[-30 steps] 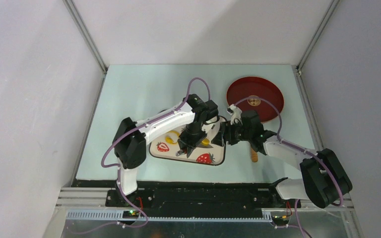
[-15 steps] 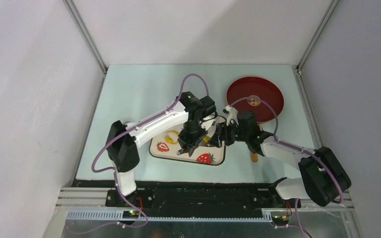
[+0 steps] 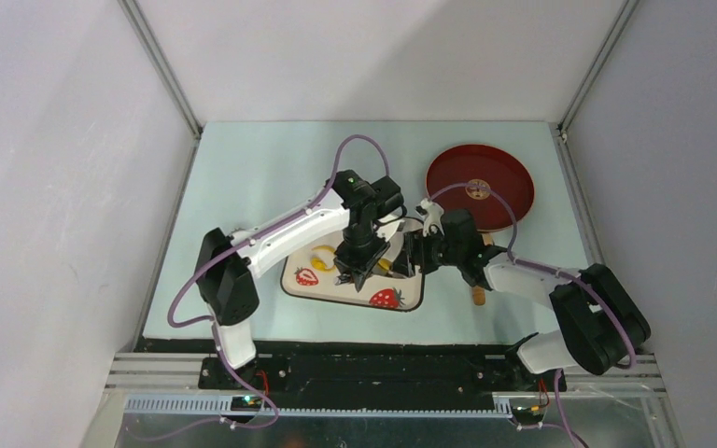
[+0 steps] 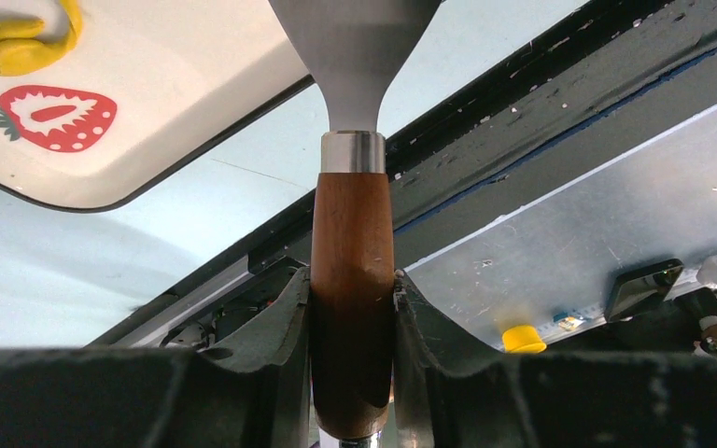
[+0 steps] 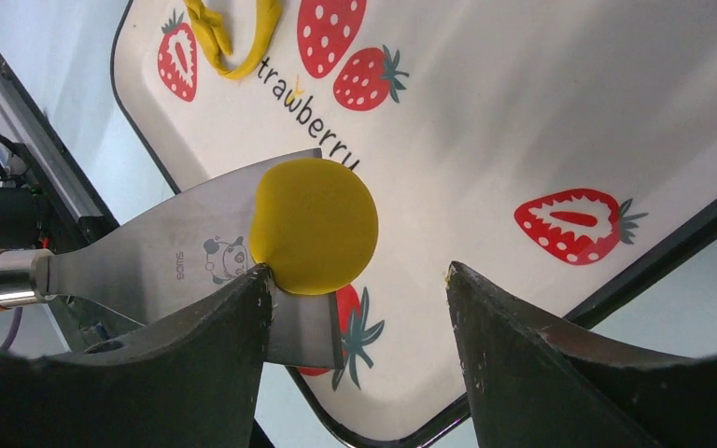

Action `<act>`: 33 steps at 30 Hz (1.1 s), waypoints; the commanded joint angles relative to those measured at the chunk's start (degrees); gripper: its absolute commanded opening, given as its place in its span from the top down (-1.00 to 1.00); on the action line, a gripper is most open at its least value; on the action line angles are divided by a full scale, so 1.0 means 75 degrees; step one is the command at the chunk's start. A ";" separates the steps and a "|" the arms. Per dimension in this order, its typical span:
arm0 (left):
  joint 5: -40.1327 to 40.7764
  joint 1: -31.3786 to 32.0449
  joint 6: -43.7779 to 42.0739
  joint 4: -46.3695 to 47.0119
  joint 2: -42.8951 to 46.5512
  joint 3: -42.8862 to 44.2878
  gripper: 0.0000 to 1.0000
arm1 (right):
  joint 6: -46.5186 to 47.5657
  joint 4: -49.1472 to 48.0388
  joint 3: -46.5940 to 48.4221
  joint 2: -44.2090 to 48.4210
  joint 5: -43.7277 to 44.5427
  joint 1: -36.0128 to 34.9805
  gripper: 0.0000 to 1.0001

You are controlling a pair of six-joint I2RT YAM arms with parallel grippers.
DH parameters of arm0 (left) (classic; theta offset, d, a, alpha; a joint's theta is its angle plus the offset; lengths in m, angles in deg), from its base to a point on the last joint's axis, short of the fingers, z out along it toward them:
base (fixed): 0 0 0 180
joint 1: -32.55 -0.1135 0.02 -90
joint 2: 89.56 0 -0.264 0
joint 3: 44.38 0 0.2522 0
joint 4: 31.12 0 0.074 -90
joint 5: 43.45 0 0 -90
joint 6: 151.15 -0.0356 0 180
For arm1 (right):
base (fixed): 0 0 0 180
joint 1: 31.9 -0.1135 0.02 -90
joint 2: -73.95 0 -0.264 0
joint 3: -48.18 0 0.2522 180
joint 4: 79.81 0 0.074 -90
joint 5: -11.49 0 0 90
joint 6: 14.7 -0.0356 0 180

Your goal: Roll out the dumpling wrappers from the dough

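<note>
On the table point(image 3: 243, 187), above the strawberry tray point(image 5: 541, 112), my left gripper point(image 4: 350, 308) pinches the scraper point(image 5: 168, 252) by its wooden handle. The yellow dumpling wrapper point(image 5: 313, 224) lies on the blade tip. My right gripper point(image 5: 357, 275) is spread around it, so I'd hold the blade level and close softly on the wrapper's rim; spare dough point(image 5: 233, 33) lies near the tray's edge.

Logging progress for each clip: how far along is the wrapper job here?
Done: a yellow wrapper is cut out round. In hand: the left gripper holds a scraper carrying that yellow wrapper over the strawberry tray, with the right gripper open around it. Left: moving it to the plate, probably; a scrap of dough lies on the tray.
</note>
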 commanded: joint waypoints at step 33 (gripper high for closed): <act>0.2102 -0.1297 0.0491 0.1842 0.2385 -0.2188 1.00 | -0.0057 0.0636 0.0828 0.0265 -0.0152 0.0128 -0.49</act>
